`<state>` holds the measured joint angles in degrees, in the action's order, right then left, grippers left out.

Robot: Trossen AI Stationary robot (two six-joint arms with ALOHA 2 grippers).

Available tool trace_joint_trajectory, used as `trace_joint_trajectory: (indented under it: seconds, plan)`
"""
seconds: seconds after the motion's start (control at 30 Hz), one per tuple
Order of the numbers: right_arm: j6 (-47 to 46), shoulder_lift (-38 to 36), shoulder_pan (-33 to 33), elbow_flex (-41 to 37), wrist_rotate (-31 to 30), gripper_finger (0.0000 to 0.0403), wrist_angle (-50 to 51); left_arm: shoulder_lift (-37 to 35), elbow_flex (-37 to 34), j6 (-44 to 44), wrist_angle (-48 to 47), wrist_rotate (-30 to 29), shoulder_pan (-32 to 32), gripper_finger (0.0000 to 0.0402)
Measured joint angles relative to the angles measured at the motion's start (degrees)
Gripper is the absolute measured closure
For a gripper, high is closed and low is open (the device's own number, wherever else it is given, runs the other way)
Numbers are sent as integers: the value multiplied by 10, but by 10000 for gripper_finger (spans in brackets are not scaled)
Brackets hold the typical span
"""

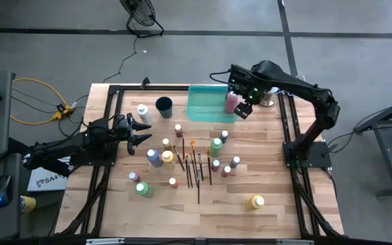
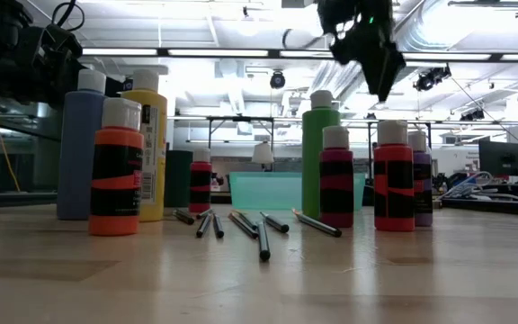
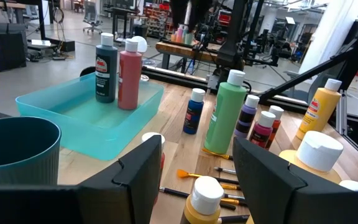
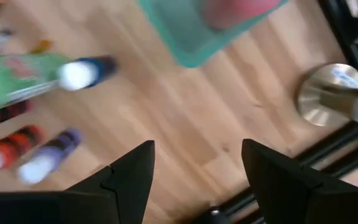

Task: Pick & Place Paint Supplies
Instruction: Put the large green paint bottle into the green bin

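The right pincer [image 1: 245, 109] hangs just beyond the right end of the green tray [image 1: 206, 103], with its fingers apart and nothing between them. Two bottles stand in that end of the tray: a pink bottle [image 3: 129, 73] and a dark bottle [image 3: 106, 60]. The left pincer [image 1: 141, 128] waits near the left side of the worktop [image 1: 278, 170], beside the dark cup [image 1: 164, 105]. Its fingers are apart too. Many more paint bottles [image 1: 216, 146] stand in the middle of the worktop. Thin brushes [image 1: 197, 170] lie flat between them.
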<state>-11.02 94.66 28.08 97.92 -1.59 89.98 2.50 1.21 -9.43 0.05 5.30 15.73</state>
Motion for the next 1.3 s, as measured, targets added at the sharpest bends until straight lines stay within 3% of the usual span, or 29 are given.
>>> trace_joint_trajectory:
  seconds: [0.2, 0.47, 0.73, 0.93, 1.3]
  plan:
    - [-43, -38, -63, 0, -15, 168, -30, 0, 0, 0, 0, 0, 0, 208]
    - [-2, -29, -160, 0, -13, 168, -134, 0, 0, 0, 0, 0, 0, 208]
    - [98, -5, -231, 0, -39, 168, -180, 0, 0, 0, 0, 0, 0, 208]
    - [203, 14, -260, 0, -39, 168, -204, 0, 0, 0, 0, 0, 0, 208]
    - [209, 74, -271, -1, -23, 168, -208, 0, 0, 0, 0, 0, 0, 208]
